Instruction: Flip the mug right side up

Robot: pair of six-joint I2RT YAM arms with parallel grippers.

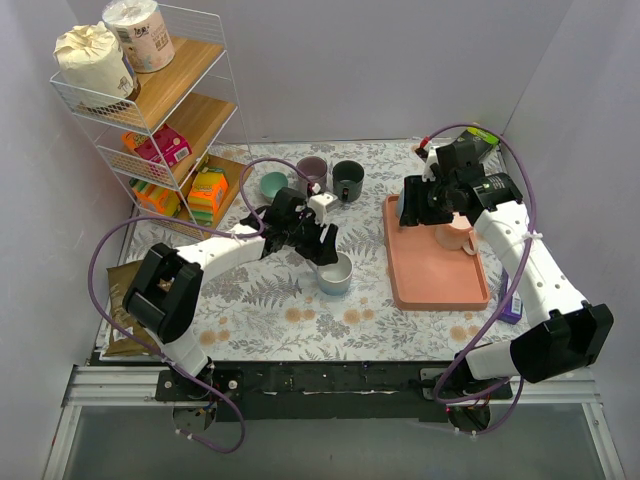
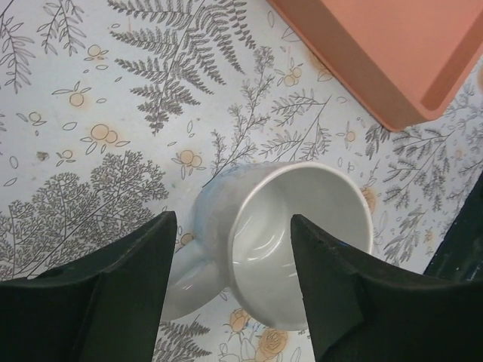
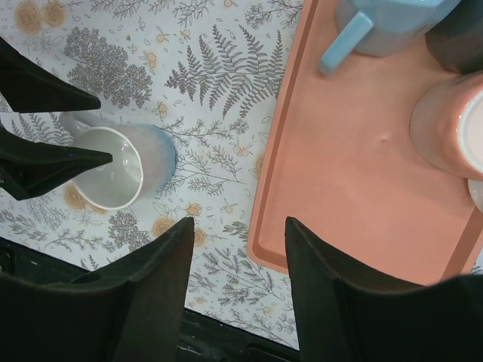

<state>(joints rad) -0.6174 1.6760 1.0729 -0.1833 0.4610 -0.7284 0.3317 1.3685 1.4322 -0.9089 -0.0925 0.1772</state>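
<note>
A pale blue-and-white mug (image 1: 335, 275) stands on the floral tablecloth at the centre, its opening facing up. In the left wrist view the mug (image 2: 302, 241) shows its white inside, with its handle (image 2: 181, 283) at the lower left. My left gripper (image 2: 228, 219) is open just above it, fingers on either side of the handle-side wall, not touching; it also shows in the top view (image 1: 325, 245). My right gripper (image 3: 239, 222) is open and empty, hovering over the left edge of the salmon tray (image 3: 339, 166); in the top view (image 1: 420, 210) it is at the tray's far end.
The salmon tray (image 1: 435, 280) holds a pink mug (image 1: 455, 237) and a light blue mug (image 3: 385, 23). A purple mug (image 1: 311, 170), a dark green mug (image 1: 348, 178) and a teal bowl (image 1: 273, 184) stand at the back. A wire shelf rack (image 1: 165, 110) fills the back left.
</note>
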